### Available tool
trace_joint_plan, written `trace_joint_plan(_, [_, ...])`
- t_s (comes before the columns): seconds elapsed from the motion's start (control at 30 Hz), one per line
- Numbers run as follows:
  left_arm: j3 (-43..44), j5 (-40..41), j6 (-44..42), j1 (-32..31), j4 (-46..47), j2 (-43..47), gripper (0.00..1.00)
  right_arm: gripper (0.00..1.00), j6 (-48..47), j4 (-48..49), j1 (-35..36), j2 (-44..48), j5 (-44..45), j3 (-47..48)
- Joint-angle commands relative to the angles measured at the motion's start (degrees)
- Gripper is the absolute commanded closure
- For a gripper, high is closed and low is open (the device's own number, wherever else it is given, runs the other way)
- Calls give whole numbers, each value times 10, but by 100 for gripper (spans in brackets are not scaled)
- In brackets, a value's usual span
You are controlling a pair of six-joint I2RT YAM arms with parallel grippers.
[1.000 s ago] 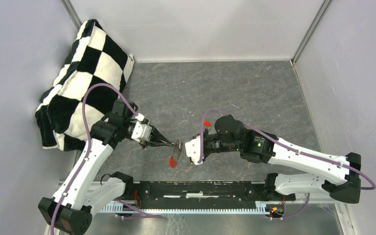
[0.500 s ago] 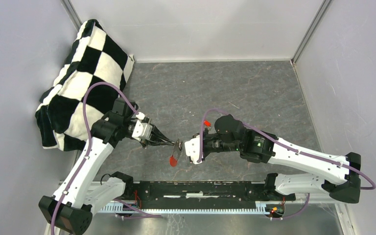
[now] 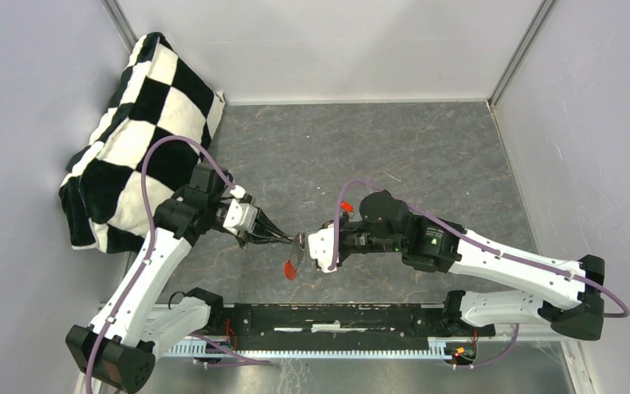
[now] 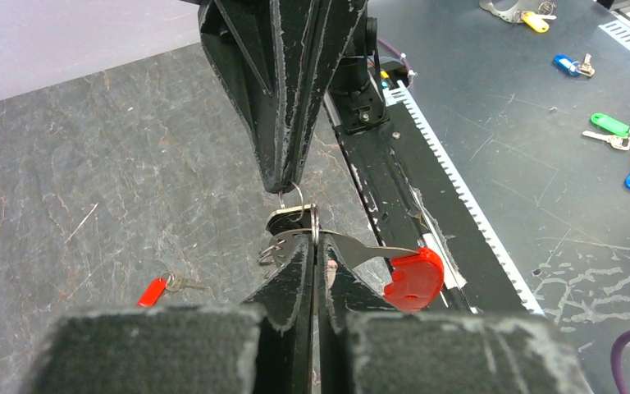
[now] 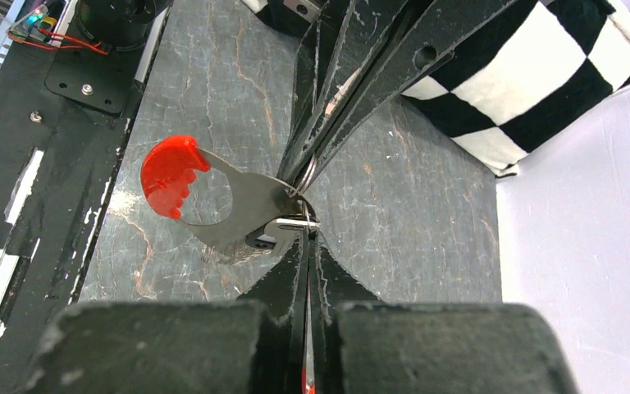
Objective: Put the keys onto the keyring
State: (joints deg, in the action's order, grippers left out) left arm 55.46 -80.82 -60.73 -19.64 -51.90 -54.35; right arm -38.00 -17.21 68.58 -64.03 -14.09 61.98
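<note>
No lettering, number, brand mark or sign can be read in any of the three views. The red end of the keyring [image 4: 414, 279] is plain. The coloured key tags [image 4: 609, 125] at the edge of the left wrist view are too small to show any writing.
</note>
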Motion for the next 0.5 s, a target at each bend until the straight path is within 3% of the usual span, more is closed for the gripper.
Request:
trace_joint_plan(0.0, [23, -3, 28, -2, 9, -3, 98, 100, -3, 19, 0, -7, -10, 31])
trace_joint_plan(0.47, [25, -1, 24, -2, 9, -7, 98, 100, -7, 17, 0, -10, -21, 31])
